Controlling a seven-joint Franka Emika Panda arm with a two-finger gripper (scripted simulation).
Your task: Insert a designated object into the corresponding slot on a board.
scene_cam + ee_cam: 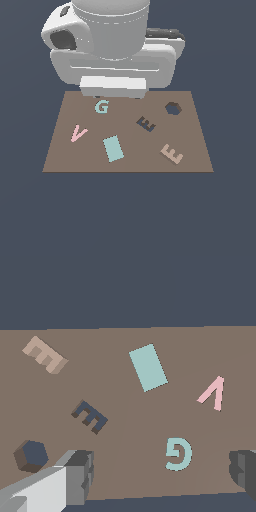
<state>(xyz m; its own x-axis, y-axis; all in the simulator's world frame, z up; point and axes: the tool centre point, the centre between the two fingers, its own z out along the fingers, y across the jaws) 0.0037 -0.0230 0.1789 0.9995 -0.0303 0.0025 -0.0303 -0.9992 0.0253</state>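
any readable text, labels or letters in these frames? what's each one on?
No printed text or labels; only letter shapes on the board:
"E": pinkish-beige block
"E": dark recess
"G": teal piece
"V": pink piece
The teal rectangle and the hexagonal hole carry no markings.

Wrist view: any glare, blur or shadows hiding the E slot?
Wrist view: flat, even render, sharp, no glare; the E slot is fully visible, only its walls shaded. Exterior view: equally sharp; the arm's bulk hides the gripper's fingertips but not the slot or the beige E.
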